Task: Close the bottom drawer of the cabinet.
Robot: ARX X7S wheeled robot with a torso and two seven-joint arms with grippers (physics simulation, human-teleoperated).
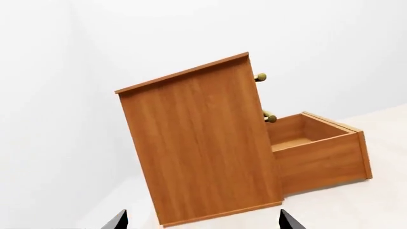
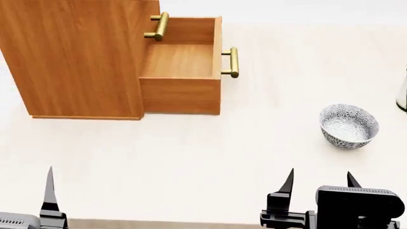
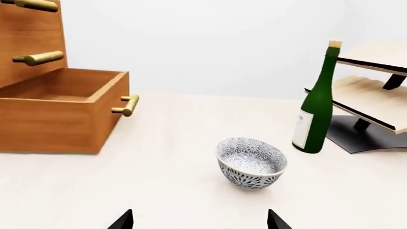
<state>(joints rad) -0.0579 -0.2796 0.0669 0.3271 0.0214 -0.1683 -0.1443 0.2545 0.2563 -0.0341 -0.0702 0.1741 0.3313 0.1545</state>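
The honey-brown cabinet (image 2: 76, 57) stands at the far left of the pale surface. Its bottom drawer (image 2: 181, 59) is pulled well out to the right and looks empty, its brass bar handle (image 2: 231, 62) on the flat front. The left wrist view takes in the cabinet's side (image 1: 197, 143) and the drawer (image 1: 318, 157) sticking out. In the right wrist view the drawer (image 3: 57, 109) lies far left. My left gripper (image 1: 202, 218) and right gripper (image 2: 320, 172) hang near the front edge, both open, empty and far from the drawer.
A patterned grey-white bowl (image 2: 348, 126) sits right of the drawer, ahead of my right gripper. A green bottle (image 3: 316, 105) stands beyond it, next to a pale slanted shelf (image 3: 375, 95). Two upper brass handles (image 3: 38, 58) project above the drawer.
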